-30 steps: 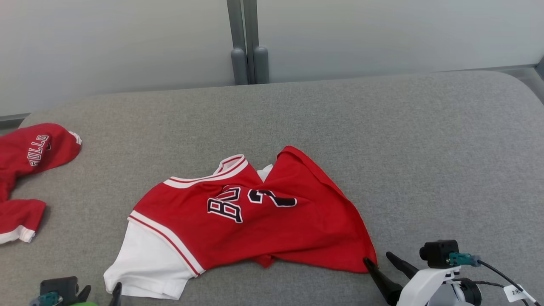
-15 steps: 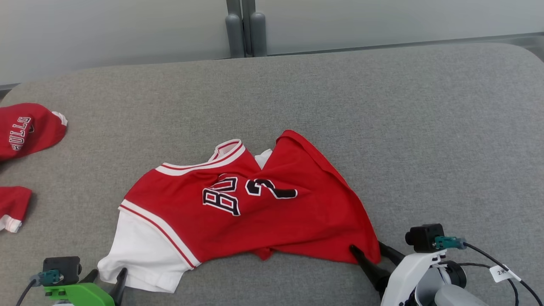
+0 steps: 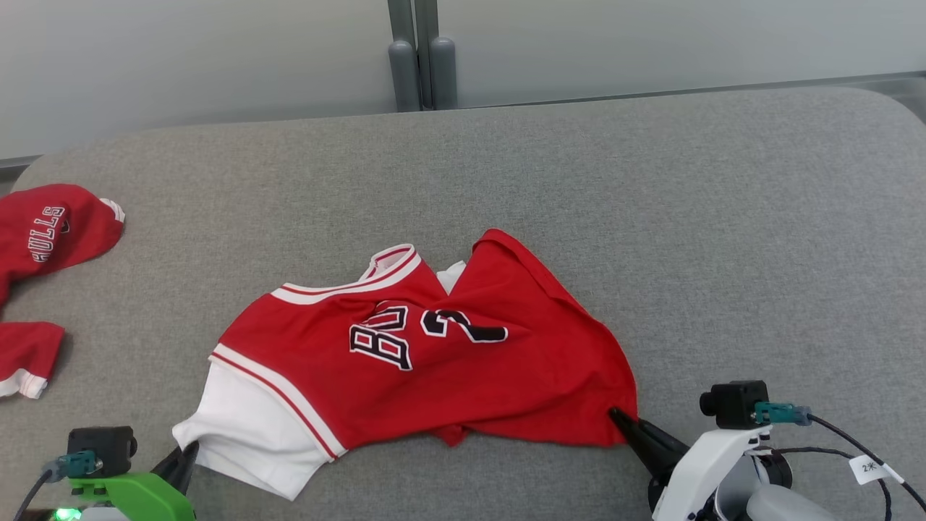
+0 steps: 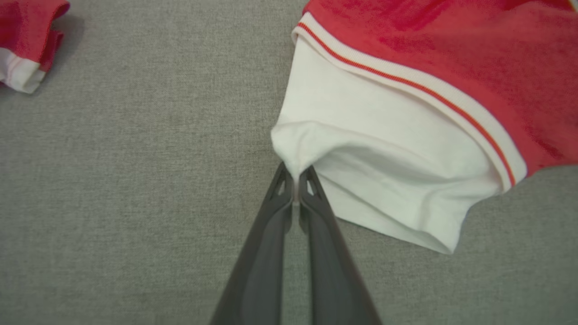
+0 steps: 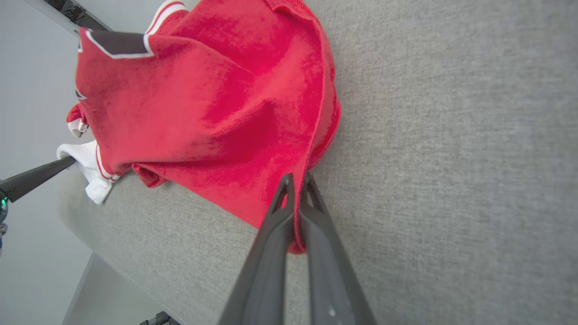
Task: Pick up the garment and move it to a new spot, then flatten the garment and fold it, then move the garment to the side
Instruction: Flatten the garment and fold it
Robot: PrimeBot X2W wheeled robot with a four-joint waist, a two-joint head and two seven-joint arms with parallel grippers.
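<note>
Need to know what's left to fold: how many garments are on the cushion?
2, perhaps 3. The jersey lies centred on the cushion. At the left edge, a lettered red piece and a white-hemmed red piece are cut off; they may be one garment.

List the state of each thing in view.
Jersey: crumpled, unfolded, lying on the grey cushion.
Left gripper: shut on the jersey's white sleeve.
Right gripper: shut on the jersey's red hem.
Other red garment: bunched at the left, untouched.
</note>
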